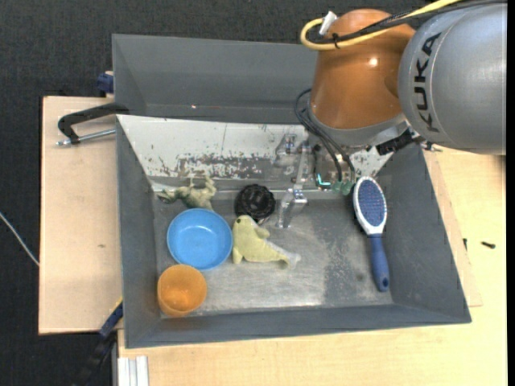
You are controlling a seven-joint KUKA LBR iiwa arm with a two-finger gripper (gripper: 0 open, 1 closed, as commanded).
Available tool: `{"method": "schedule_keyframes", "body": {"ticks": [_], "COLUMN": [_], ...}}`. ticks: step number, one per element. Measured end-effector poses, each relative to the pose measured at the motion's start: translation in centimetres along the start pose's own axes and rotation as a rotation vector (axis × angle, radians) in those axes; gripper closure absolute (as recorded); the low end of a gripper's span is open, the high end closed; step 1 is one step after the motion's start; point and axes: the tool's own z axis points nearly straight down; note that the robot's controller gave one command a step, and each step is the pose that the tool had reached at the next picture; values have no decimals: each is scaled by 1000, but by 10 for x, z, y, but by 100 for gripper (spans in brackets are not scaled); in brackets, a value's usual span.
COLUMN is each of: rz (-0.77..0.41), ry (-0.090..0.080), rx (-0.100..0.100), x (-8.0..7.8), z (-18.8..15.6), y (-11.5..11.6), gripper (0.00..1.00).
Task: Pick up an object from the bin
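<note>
Bin (135, 240): grey metal, things lying loose on its floor.
Arm (354, 71): reaches in from the right, orange cover at the wrist.
Hand (288, 206): low near the back wall; spread or pressed together, cannot tell.
Brush (372, 215): blue, right side.
Bowl (199, 238): blue, left.
Soft toy (256, 246): pale yellow, touching the bowl.
Cup (182, 288): orange, front left.
Black round thing (255, 202): just left of the hand.

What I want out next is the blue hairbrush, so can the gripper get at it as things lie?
Probably yes. The blue hairbrush lies alone near the bin's right wall, nothing on it, bare floor between it and the gripper to its left. The sloping wall beside it might crowd the approach.
</note>
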Motion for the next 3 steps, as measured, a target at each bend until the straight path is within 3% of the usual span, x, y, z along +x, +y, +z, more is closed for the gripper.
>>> {"method": "schedule_keyframes", "body": {"ticks": [1, 2, 3], "rz": [1, 2, -48], "ry": [-9, -9, -28], "rx": [-1, -1, -5], "x": [-2, -2, 1], "z": [-5, -5, 120], "y": [0, -1, 34], "gripper": [100, 0, 0]}}
